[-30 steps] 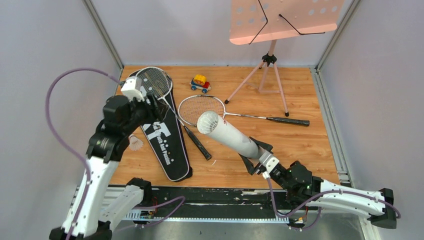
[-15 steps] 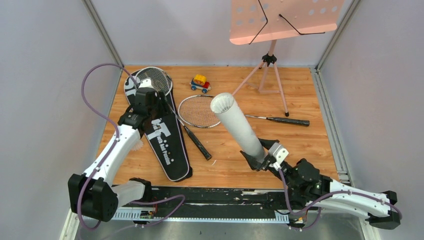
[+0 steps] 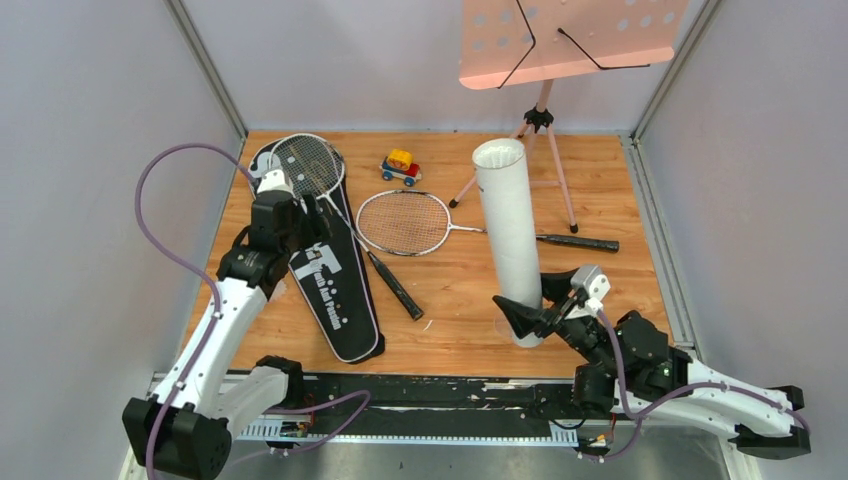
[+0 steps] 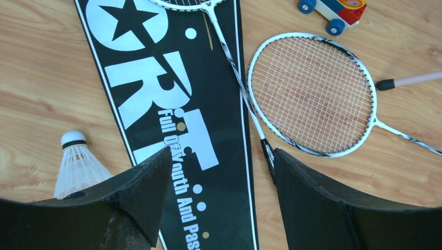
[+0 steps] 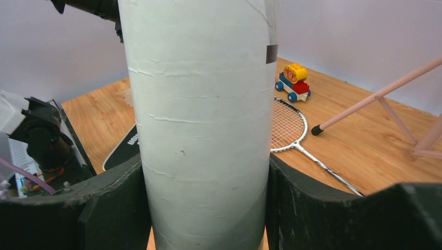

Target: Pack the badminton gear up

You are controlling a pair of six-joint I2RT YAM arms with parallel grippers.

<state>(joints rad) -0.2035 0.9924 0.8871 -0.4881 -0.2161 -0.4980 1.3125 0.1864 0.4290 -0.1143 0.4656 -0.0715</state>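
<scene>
White tube (image 3: 508, 235) upright at front right, open end up. Long black bag (image 3: 335, 290) flat at left, white SPORT lettering up. Thin-framed racket (image 3: 310, 168) with head on bag's far end, handle off its right edge. Second racket (image 3: 403, 222) flat alongside, handle pointing right. Feather shuttlecock (image 4: 78, 164) on its side, left of bag.

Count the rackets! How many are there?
2. One racket lies on the black bag; the other racket lies on the wooden floor beside it. None seems hidden.
</scene>
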